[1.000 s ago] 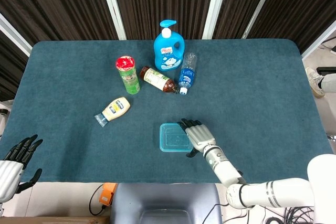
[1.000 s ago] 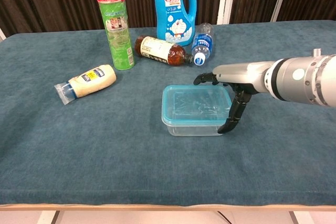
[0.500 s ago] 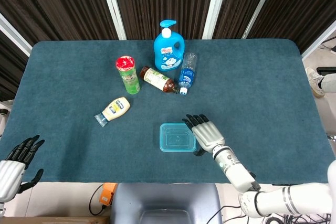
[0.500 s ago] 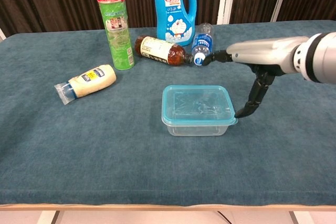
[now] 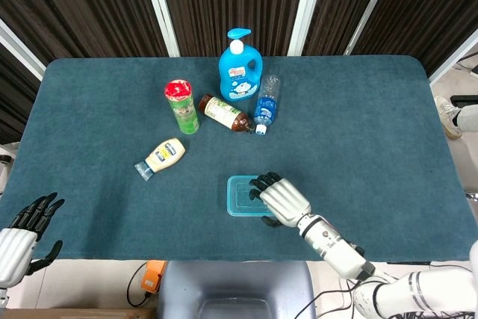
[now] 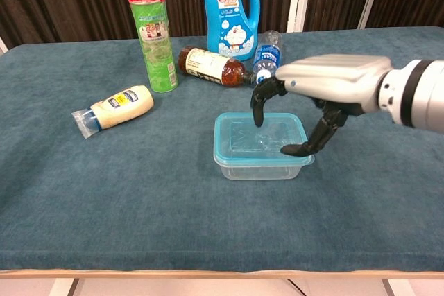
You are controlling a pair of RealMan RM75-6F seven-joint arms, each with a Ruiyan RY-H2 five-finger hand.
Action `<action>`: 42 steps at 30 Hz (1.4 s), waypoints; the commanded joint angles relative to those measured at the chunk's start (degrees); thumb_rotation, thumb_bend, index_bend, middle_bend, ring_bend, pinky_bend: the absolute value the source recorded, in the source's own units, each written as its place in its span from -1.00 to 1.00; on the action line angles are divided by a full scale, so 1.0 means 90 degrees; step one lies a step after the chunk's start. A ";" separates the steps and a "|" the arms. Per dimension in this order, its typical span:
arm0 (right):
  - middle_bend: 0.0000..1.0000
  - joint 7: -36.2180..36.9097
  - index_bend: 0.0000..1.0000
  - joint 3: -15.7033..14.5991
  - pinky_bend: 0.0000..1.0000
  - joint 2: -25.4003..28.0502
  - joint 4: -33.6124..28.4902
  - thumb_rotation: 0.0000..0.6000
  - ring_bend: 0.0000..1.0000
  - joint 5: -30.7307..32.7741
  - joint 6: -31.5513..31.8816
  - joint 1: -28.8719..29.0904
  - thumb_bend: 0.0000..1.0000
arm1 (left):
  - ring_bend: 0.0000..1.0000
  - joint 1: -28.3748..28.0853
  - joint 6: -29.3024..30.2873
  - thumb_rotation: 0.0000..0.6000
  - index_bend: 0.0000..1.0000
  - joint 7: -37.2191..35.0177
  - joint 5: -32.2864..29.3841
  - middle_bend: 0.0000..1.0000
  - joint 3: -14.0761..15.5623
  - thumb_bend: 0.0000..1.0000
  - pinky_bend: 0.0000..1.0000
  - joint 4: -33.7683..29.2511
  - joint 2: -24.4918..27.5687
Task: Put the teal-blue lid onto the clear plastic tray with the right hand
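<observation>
Fingertips [image 6: 259,117] of right hand [image 6: 326,84] poised above teal-blue lid [image 6: 244,138] on clear plastic tray [image 6: 253,169], grasping nothing; left hand [image 5: 21,223], spread empty, only in head view.

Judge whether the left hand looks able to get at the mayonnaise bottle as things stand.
Probably yes. The left hand sits open at the table's near left edge, and only bare blue cloth shows between it and the mayonnaise bottle lying on its side; whether the arm stretches that far is unclear.

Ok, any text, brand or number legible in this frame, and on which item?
No wording can be read.
Blue detergent bottle: cartoon-cat picture, lettering blurred.
Green canister: label print too small.
Brown bottle: label illegible.
Water bottle: blue label unreadable.
Squeeze bottle: dark patch, text too small.
</observation>
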 commanded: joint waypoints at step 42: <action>0.03 0.0131 0.21 0.0494 -0.07 -0.1112 0.1150 1.00 -0.11 0.0005 -0.0024 -0.0164 -0.07 | -1.00 0.0027 0.0064 1.00 -1.00 -0.0104 0.0006 -1.00 -0.0003 -0.19 -0.68 0.0034 0.0025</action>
